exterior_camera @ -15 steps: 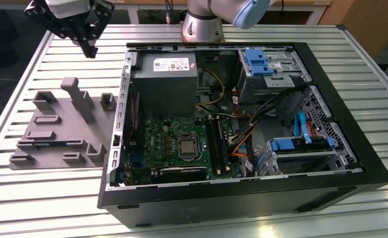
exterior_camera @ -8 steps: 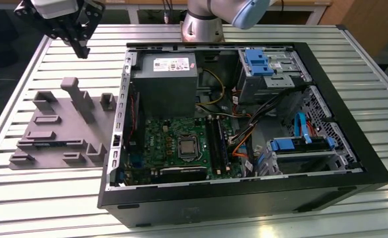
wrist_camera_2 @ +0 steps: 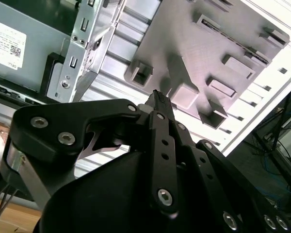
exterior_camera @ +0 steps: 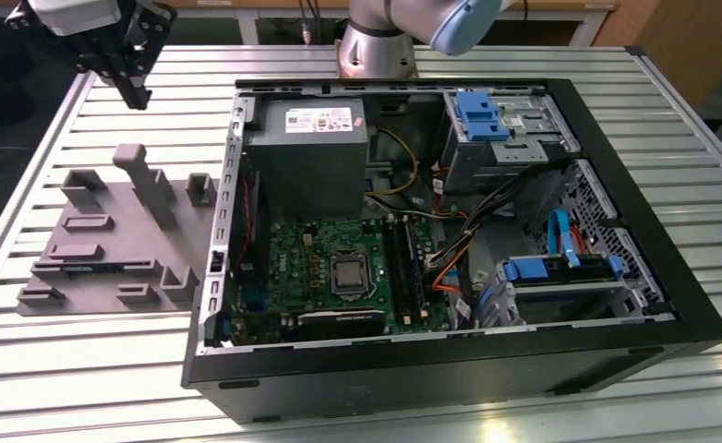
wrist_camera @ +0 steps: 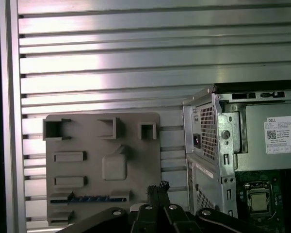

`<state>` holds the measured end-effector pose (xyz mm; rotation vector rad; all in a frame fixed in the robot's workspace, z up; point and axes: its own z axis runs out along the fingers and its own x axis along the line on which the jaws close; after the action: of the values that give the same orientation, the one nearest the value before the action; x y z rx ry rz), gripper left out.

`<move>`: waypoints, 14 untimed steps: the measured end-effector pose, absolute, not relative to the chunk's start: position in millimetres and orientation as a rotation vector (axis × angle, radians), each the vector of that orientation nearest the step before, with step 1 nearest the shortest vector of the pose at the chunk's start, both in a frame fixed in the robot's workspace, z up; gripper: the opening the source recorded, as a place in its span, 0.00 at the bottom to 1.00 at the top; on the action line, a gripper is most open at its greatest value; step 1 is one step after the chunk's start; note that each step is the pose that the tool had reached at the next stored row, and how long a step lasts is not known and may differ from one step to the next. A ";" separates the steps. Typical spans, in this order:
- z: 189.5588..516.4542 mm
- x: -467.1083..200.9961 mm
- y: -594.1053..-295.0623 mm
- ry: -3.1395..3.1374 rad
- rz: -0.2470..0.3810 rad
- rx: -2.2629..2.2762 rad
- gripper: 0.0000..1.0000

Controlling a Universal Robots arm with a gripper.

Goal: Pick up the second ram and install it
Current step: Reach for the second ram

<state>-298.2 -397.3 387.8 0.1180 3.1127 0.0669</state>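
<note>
Black gripper (wrist_camera: 158, 187) linkage hard up against the lens in both wrist views, fingers pressed together at the tips (wrist_camera_2: 158, 98), nothing seen between them. Same gripper (exterior_camera: 136, 90) in the exterior view hanging in the air over the table's far corner on the exterior view's left, pointing down, touching nothing. Second ram (wrist_camera: 87, 199) lying flat in a long slot of the grey fixture tray (wrist_camera: 136, 160), dark stick with bluish marks along it; in the exterior view seen as a thin dark strip (exterior_camera: 90, 267) in the slot near the tray's (exterior_camera: 125, 242) near edge, well apart from the gripper. Tray with raised blocks and pockets, flat on the slatted aluminium table (exterior_camera: 90, 355) toward the edge on the exterior view's left, just beside the open computer case (exterior_camera: 460, 374). Tray (wrist_camera_2: 184, 43) and the case's metal corner also below the fingertips in the second wrist view. Inside the case: green motherboard (exterior_camera: 297, 268) with processor socket (wrist_camera: 258, 201) at the end near the table's front edge, grey power supply (exterior_camera: 306, 157) with a white label toward the far edge, two blue drive brackets (exterior_camera: 485, 115) on the side at the exterior view's right, orange and yellow cables between. Cannot tell whether the board's long black slots carry a stick. Arm base (exterior_camera: 379, 46) at the table's far edge, behind the case.
</note>
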 end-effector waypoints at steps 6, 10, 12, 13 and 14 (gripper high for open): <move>387.4 -309.4 -397.3 3.113 0.067 0.118 0.11; 387.1 -317.2 -397.3 3.113 0.067 0.118 0.11; 387.0 -321.0 -397.3 3.113 0.067 0.118 0.11; 387.0 -323.2 -397.3 3.113 0.067 0.118 0.11; 386.8 -325.3 -397.3 3.113 0.067 0.118 0.11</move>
<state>-325.3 -397.3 386.8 0.1180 3.1127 0.0670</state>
